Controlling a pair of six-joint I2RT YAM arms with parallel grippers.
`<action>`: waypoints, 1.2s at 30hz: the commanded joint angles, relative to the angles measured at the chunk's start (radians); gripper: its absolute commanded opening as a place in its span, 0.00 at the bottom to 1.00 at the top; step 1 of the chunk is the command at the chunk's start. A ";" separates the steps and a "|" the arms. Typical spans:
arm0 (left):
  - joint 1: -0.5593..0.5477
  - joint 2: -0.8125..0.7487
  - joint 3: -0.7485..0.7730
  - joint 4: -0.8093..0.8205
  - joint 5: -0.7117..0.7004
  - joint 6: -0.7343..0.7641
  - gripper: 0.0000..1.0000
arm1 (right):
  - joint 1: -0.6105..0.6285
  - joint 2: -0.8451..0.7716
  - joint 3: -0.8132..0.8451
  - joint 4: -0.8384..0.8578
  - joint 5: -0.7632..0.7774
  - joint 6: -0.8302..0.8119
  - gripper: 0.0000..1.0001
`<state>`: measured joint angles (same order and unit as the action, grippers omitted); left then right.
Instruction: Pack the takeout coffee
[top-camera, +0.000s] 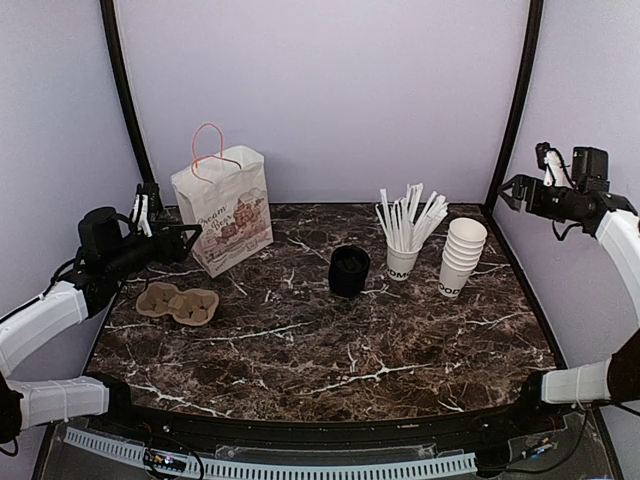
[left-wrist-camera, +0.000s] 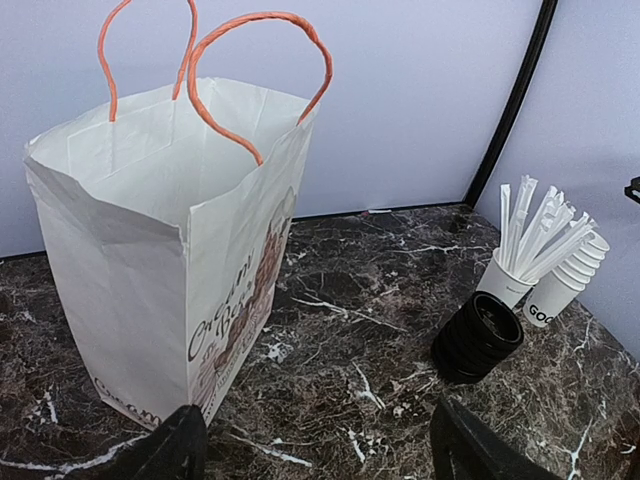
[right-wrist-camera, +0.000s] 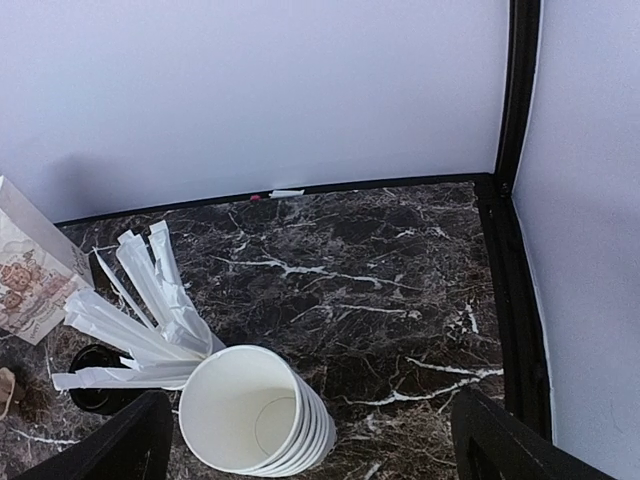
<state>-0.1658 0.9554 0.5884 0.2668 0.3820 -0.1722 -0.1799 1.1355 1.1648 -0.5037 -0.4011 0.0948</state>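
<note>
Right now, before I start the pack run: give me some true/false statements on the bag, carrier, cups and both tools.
1. The paper bag stands upright with its mouth open. True.
2. The left tool grips a bag handle. False: it is open and empty, and both orange handles stand free.
3. The cardboard carrier holds no cups. True.
4. The cup stack lies on its side. False: it stands upright, mouth up, just right of the stick cup.
5. The right tool is open and holds nothing. True.
</note>
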 joint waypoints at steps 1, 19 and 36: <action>0.006 -0.002 0.011 0.016 0.025 0.000 0.78 | -0.003 -0.019 0.004 0.050 -0.005 -0.064 0.99; 0.004 0.020 0.024 0.008 0.084 -0.001 0.70 | 0.282 0.154 0.270 -0.495 0.051 -0.797 0.42; -0.004 0.016 0.031 -0.003 0.102 -0.001 0.71 | 0.366 0.336 0.281 -0.484 0.133 -0.707 0.37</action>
<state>-0.1658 0.9863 0.5884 0.2665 0.4606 -0.1722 0.1707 1.4567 1.4193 -0.9924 -0.2790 -0.6430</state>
